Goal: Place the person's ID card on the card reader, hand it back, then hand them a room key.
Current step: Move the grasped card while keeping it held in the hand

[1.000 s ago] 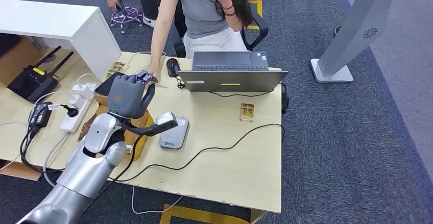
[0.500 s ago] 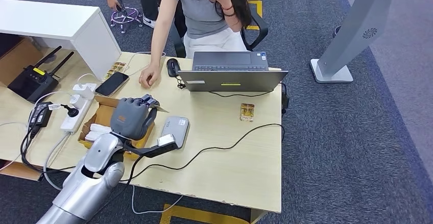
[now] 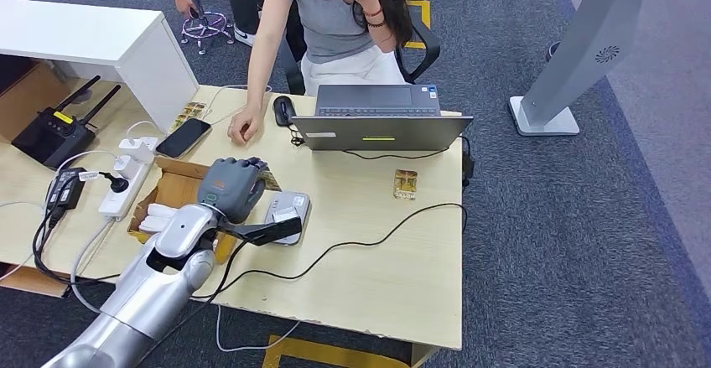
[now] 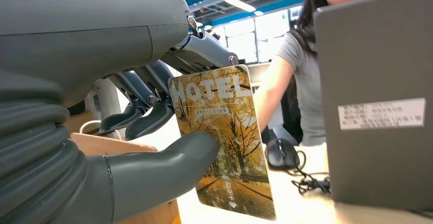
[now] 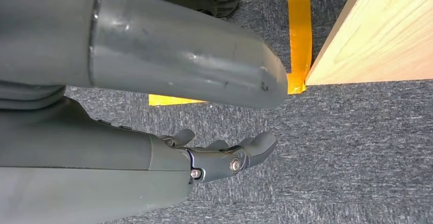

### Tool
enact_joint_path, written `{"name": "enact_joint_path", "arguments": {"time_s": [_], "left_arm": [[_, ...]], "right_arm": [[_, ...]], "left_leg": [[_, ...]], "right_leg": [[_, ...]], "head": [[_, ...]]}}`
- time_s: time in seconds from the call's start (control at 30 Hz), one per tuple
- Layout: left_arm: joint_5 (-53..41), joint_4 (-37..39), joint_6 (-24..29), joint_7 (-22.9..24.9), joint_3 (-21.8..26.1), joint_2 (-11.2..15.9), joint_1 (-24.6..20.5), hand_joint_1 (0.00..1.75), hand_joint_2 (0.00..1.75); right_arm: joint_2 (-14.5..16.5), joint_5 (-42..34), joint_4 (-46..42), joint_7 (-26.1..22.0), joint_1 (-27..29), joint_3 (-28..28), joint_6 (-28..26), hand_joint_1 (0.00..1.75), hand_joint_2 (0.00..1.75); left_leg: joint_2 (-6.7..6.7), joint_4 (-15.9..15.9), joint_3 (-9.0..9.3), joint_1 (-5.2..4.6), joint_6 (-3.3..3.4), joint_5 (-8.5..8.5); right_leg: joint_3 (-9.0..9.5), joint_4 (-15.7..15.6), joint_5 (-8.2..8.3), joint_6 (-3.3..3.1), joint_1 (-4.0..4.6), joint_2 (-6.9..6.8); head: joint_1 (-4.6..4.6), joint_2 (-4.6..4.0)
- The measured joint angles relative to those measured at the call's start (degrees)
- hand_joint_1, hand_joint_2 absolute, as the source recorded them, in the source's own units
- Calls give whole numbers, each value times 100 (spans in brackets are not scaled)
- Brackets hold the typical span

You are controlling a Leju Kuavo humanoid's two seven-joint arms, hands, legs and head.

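Now the silver left arm slants in from the lower left, its grey left hand [image 3: 233,187] hovering between the open cardboard box [image 3: 174,188] and the flat grey card reader [image 3: 288,217]; thumb and fingers pinch an autumn-tree card printed MOTEL [image 4: 223,140]; since a second ago the hand has drawn back from the person's hand [image 3: 246,126]; the right hand [image 5: 224,157] hangs empty over carpet, fingers loosely apart.

Counted on desk: one laptop [image 3: 381,121], one mouse [image 3: 283,110], one phone [image 3: 183,137], two cards [image 3: 406,184] [image 4: 224,137], one card reader [image 3: 289,214], one router [image 3: 55,132], one cardboard box [image 3: 172,188].
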Motion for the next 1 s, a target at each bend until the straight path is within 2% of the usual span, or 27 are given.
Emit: {"name": "enact_joint_path", "arguments": {"time_s": [0.47, 1.0], "left_arm": [[193, 570, -380, -26, -305, -121, -270, 175, 175], [568, 1031, -857, -41, -736, -92, -517, 175, 175]], "right_arm": [[0, 76, 0, 7, 0, -51, 11, 0, 0], [0, 166, 0, 7, -1, -171, 19, 0, 0]], "left_leg": [[0, 0, 0, 0, 0, 0], [-1, 0, -1, 0, 0, 0]], "right_leg": [[-1, 0, 0, 0, 0, 0], [0, 0, 0, 0, 0, 0]], "head": [[0, 0], [0, 0]]}}
